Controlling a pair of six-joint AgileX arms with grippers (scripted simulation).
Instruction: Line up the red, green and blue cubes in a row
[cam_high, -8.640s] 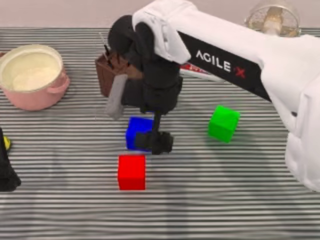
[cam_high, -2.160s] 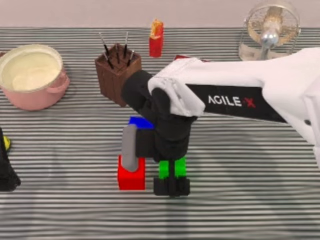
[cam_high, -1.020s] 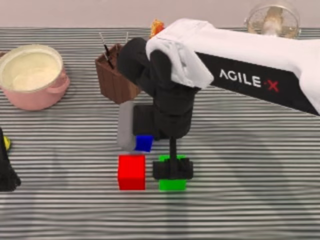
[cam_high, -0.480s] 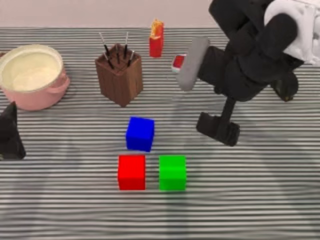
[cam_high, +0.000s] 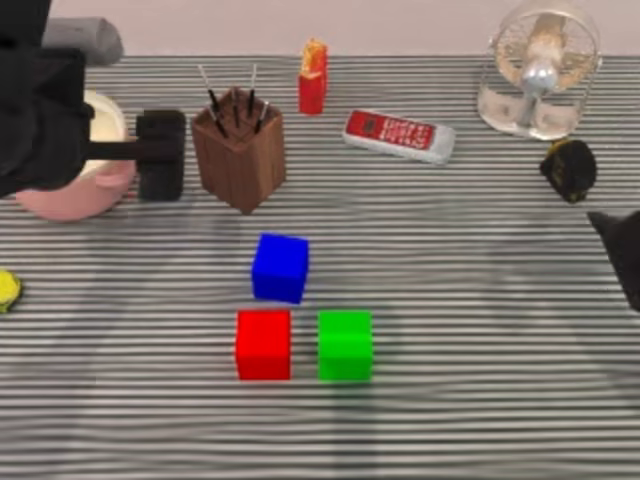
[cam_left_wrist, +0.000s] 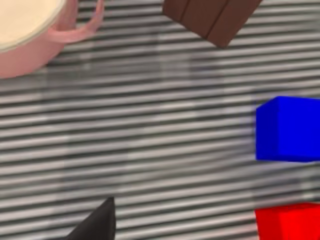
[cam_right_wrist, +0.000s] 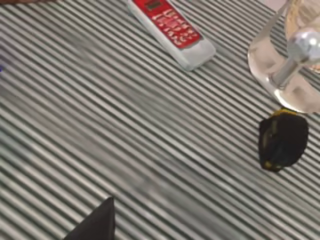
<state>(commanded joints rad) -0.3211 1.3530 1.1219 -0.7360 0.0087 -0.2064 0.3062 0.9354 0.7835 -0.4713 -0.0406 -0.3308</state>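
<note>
Sitting side by side near the middle of the tabletop (cam_high: 480, 400), the red cube (cam_high: 263, 344) and green cube (cam_high: 345, 345) already formed a pair with a slim gap, while the blue cube (cam_high: 280, 267) lay just behind the red one, out of line. All three looked light, rigid and matte, likely easy to pinch across two opposite flat faces from above. The left pincer (cam_high: 160, 155) hovered between the pink pot (cam_high: 70, 195) and the brown wooden block (cam_high: 238, 150); whether it was wide or narrow could not be told. The right pincer (cam_high: 622, 250) sat at the right edge, state equally unclear.
</note>
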